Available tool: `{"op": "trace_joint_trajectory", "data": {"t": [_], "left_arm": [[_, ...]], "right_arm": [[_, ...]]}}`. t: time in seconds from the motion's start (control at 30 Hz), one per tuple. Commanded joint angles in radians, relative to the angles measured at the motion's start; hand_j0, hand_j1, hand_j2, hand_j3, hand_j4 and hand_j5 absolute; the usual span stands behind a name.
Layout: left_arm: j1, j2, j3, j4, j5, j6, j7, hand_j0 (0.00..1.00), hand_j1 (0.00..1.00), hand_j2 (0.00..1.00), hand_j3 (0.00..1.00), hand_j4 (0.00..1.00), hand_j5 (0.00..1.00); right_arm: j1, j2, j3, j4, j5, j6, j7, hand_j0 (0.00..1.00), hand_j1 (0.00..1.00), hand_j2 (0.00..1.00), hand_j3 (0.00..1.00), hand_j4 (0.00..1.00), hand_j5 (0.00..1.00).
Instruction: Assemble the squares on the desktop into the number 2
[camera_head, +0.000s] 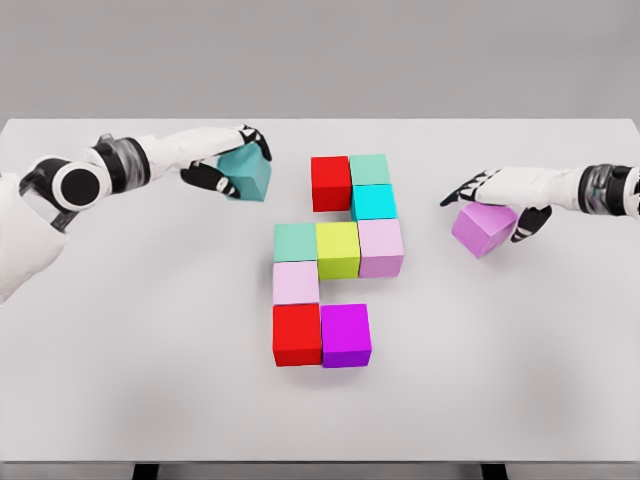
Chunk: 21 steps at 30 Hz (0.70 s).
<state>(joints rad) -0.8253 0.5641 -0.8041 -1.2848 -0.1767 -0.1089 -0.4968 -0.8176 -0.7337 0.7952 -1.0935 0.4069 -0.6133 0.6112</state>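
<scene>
Coloured cubes form a partial figure mid-table: a red cube (330, 182) and a green cube (369, 169) on top, a cyan cube (375, 202) below, then a row of a mint cube (295, 241), a yellow-green cube (338, 248) and a lilac cube (380, 246). Under these sit a pale pink cube (296, 282), another red cube (297, 334) and a magenta cube (345, 334). My left hand (232, 160) is shut on a teal cube (248, 175) left of the figure. My right hand (492, 199) is open around a tilted purple cube (483, 229) to the right.
The white table (150, 350) spans the view, its front edge near the bottom and its far edge against a grey wall. Both forearms reach in from the sides at the height of the upper cubes.
</scene>
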Motion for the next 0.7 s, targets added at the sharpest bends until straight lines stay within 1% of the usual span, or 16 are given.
{"op": "trace_joint_trajectory", "data": {"t": [0.0,0.13,0.2,0.3,0.4,0.43,0.47,0.53,0.67], "left_arm": [[0.0,-0.021,-0.013,-0.001,0.0,0.078,0.003,0.38,0.38,0.38,0.38,0.38,0.38],[-0.011,-0.024,-0.029,-0.005,0.002,0.094,-0.003,0.39,0.39,0.39,0.39,0.39,0.39],[-0.023,-0.055,-0.038,-0.008,0.0,0.138,-0.006,0.39,0.39,0.39,0.39,0.39,0.39],[-0.029,-0.089,-0.049,-0.002,0.0,0.179,-0.006,0.39,0.39,0.39,0.39,0.39,0.39],[-0.031,-0.109,-0.049,0.004,0.0,0.215,-0.003,0.39,0.39,0.39,0.39,0.39,0.39],[-0.032,-0.115,-0.049,0.012,0.0,0.215,-0.003,0.42,0.42,0.42,0.42,0.42,0.42],[-0.032,-0.116,-0.049,0.018,0.0,0.215,-0.003,0.42,0.42,0.42,0.42,0.42,0.42],[-0.037,-0.135,-0.049,0.051,0.002,0.215,-0.002,0.43,0.43,0.43,0.43,0.43,0.43],[-0.038,-0.145,-0.049,0.058,0.002,0.215,0.001,0.47,0.47,0.47,0.47,0.47,0.47]], "right_arm": [[-0.002,-0.001,0.013,-0.005,-0.005,0.002,0.0,0.99,0.99,0.99,0.99,0.99,0.99],[-0.002,-0.003,0.013,-0.009,-0.005,0.002,0.0,0.92,0.92,0.92,0.92,0.92,0.92],[-0.002,-0.001,0.012,-0.011,-0.007,0.002,0.0,0.82,0.82,0.82,0.82,0.82,0.82],[-0.002,-0.003,0.012,-0.009,-0.008,0.002,0.0,0.73,0.73,0.73,0.73,0.73,0.73],[-0.002,-0.003,0.012,-0.009,-0.008,0.002,0.0,0.7,0.7,0.7,0.7,0.7,0.7],[-0.002,-0.003,0.012,-0.009,-0.008,0.002,0.0,0.7,0.7,0.7,0.7,0.7,0.7],[-0.002,-0.003,0.013,-0.009,-0.008,0.002,0.0,0.7,0.7,0.7,0.7,0.7,0.7],[-0.002,-0.003,0.013,-0.009,-0.008,0.002,0.0,0.69,0.69,0.69,0.69,0.69,0.69],[-0.002,-0.001,0.007,-0.011,-0.014,0.002,0.0,0.67,0.67,0.67,0.67,0.67,0.67]]}}
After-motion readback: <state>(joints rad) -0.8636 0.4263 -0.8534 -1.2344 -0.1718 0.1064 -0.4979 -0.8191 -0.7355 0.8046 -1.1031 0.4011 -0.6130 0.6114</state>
